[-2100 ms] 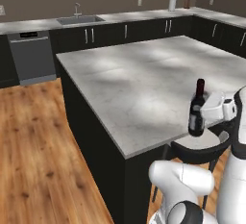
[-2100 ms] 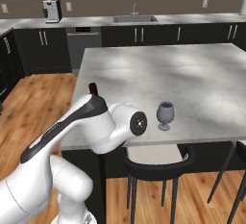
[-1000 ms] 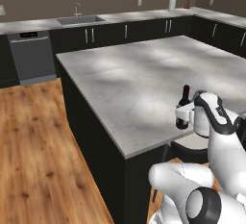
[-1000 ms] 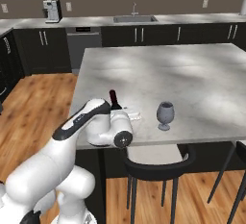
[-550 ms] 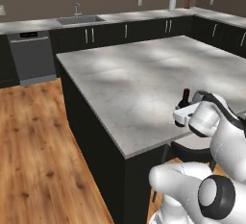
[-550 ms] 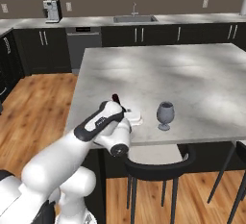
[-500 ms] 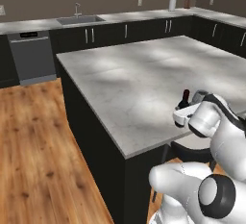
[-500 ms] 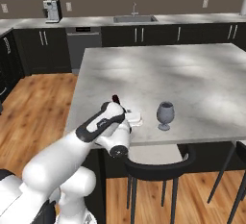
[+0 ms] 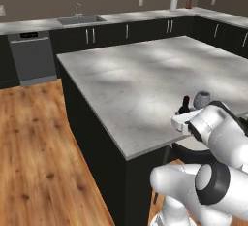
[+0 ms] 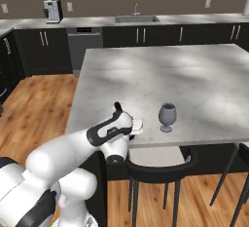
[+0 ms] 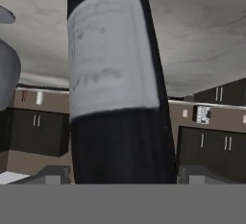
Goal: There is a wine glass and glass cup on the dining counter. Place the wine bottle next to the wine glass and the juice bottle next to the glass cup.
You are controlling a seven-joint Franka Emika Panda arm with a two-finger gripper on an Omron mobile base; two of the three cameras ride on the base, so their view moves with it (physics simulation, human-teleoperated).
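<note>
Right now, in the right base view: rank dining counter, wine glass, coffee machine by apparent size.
1. dining counter, largest by far.
2. wine glass and coffee machine look about alike; the machine stands much farther from the camera, so no ranking between them.

wine bottle (image 11: 115,98): dark, pale label, close up between 2 finger tips (image 11: 55,174)
wine glass (image 11: 7,69): grey bowl at left edge
dining counter (image 11: 202,31): marbled top behind
cabinets (image 11: 211,146): dark, beyond
</note>
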